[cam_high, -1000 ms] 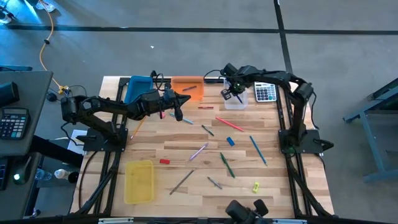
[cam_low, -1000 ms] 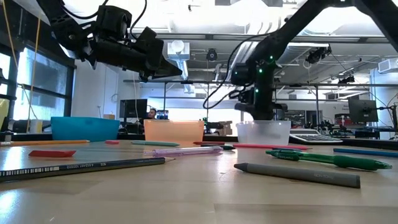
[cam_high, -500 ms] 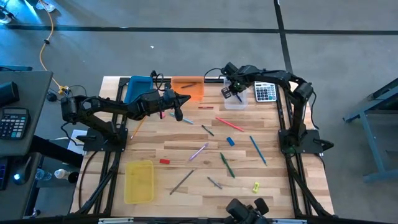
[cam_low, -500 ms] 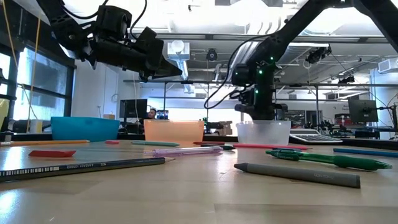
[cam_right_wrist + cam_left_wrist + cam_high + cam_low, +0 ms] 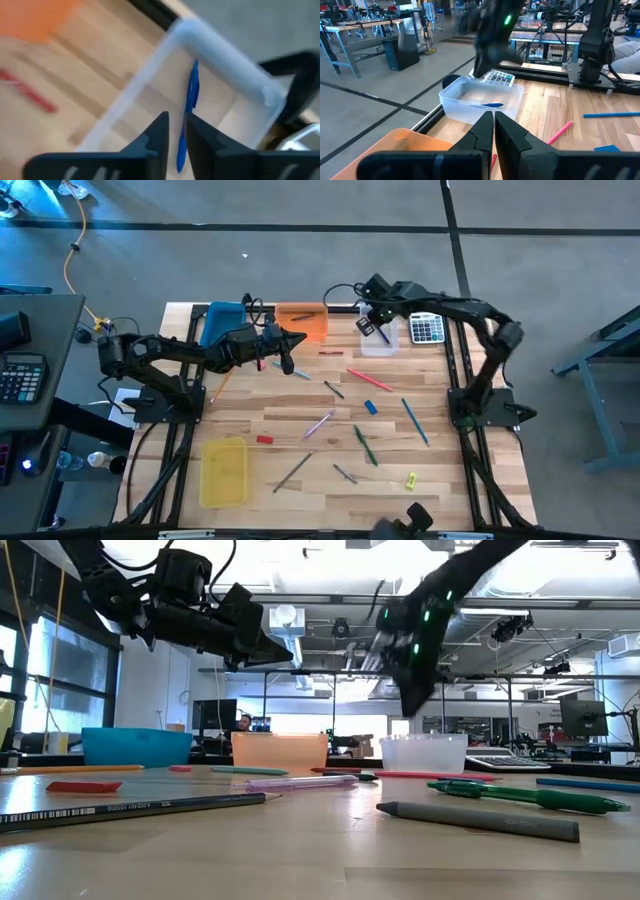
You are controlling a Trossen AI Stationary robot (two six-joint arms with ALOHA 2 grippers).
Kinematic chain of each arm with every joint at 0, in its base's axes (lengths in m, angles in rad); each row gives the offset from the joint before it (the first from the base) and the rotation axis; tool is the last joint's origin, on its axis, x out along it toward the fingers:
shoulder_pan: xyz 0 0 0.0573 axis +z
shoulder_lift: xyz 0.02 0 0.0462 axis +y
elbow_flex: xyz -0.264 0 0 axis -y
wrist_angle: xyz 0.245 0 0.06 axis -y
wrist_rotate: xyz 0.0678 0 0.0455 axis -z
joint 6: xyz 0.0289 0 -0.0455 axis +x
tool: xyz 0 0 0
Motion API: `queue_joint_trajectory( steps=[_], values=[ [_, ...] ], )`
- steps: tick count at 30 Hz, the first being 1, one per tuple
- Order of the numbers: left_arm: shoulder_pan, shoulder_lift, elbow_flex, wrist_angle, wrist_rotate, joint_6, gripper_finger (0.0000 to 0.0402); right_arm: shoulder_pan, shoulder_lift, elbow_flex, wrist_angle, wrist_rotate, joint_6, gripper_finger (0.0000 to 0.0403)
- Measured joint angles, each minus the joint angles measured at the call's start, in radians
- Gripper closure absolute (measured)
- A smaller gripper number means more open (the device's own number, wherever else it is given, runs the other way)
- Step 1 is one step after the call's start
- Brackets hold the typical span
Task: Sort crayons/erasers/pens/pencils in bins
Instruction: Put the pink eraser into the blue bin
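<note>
My right gripper (image 5: 366, 326) (image 5: 176, 122) hangs above the clear bin (image 5: 378, 340) (image 5: 220, 50) at the table's far edge. Its fingers stand a narrow gap apart with nothing between them. A blue pen (image 5: 192, 90) (image 5: 490, 105) lies flat on the clear bin's floor. My left gripper (image 5: 302, 337) (image 5: 493, 117) waits shut and level above the table, in front of the orange bin (image 5: 301, 322), which holds a dark stick. Pens, pencils, crayons and erasers lie scattered on the wooden table (image 5: 300, 395).
A blue bin (image 5: 222, 322) stands left of the orange one. A yellow bin (image 5: 224, 471) sits near the front left. The grey calculator (image 5: 427, 328) lies right of the clear bin. Loose on the table: a red pencil (image 5: 368, 379), green pens (image 5: 365, 445), a red eraser (image 5: 264, 439).
My right gripper has risen out of the clear bin and tipped, moving slightly toward the table's far edge. The blue pen stays in the bin.
</note>
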Motion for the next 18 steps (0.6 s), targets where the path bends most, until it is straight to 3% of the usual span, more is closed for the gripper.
queue_joint_trajectory(
  steps=[4,8,18],
  values=[
    [0.0,0.0,0.0,0.0,0.0,0.0,0.0394,0.061,-0.133,0.0,0.011,0.008,-0.061,0.0398],
    [0.0,0.0,0.0,-0.001,0.003,0.0,0.0394,0.124,-0.252,-0.049,0.096,0.044,-0.133,0.0395],
    [-0.013,0.0,0.0,-0.007,0.034,0.003,0.0394,0.235,-0.553,-0.6,0.767,0.004,-0.166,0.0401]
  ],
)
